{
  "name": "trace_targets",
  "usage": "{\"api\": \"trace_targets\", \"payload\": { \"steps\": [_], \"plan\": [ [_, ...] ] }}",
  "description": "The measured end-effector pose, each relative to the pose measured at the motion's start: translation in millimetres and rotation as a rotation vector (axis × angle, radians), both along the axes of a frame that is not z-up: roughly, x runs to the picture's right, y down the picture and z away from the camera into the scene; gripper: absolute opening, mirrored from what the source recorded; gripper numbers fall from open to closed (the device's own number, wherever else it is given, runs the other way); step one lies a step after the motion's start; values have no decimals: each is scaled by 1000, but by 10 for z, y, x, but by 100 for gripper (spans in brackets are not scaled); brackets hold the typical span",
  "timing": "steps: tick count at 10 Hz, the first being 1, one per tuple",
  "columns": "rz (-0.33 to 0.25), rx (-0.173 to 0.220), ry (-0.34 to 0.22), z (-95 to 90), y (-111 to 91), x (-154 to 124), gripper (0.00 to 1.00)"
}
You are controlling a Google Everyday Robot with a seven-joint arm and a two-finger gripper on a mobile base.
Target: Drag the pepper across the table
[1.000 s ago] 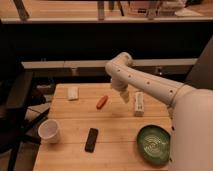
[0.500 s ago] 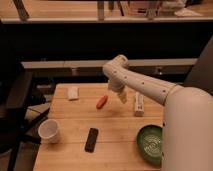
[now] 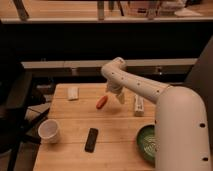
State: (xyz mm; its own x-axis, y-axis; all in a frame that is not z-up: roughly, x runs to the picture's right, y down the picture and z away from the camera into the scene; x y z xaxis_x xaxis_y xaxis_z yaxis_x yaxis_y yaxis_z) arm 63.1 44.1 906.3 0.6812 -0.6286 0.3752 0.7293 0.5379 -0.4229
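Camera view: just the one angle, looking down and across a light wooden plank bench (image 3: 120,125), with the robot's big white body (image 3: 182,130) filling the right of the shot.
Pepper: the small orange-red pepper (image 3: 102,102) lies flat on the bench in the back half, a bit left of centre. It's tilted, so its upper end points toward the arm.
End effector: the end effector (image 3: 115,95) hangs low over the bench just to the right of the pepper, right by its upper end. Honestly can't tell whether it's released or clenched, but it's not actually touching the pepper.
Arm: the white arm (image 3: 142,87) reaches from the body up and to the left, bends over the back of the bench, then drops down to the wrist.
White tube: a white tube (image 3: 139,105) lies on the bench to the right of the end effector, just below the arm in the shot.
White packet: a small white packet (image 3: 73,93) sits near the back left corner, well apart from the pepper.
Remote: the black remote (image 3: 91,139) lies toward the front, left of centre, running roughly front to back.
Cup: a white cup (image 3: 48,131) stands upright near the front left edge.
Bowl: a green bowl (image 3: 148,144) sits at the front right, partly hidden by the robot's body.
Chair: a dark chair (image 3: 17,107) stands beside the bench on the left.
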Motion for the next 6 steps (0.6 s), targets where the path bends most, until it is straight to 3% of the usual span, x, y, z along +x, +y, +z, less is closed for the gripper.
{"api": "trace_targets", "payload": {
  "steps": [6],
  "plan": [
    [-33,-22,-45,216,54,-124,80]
  ]
}}
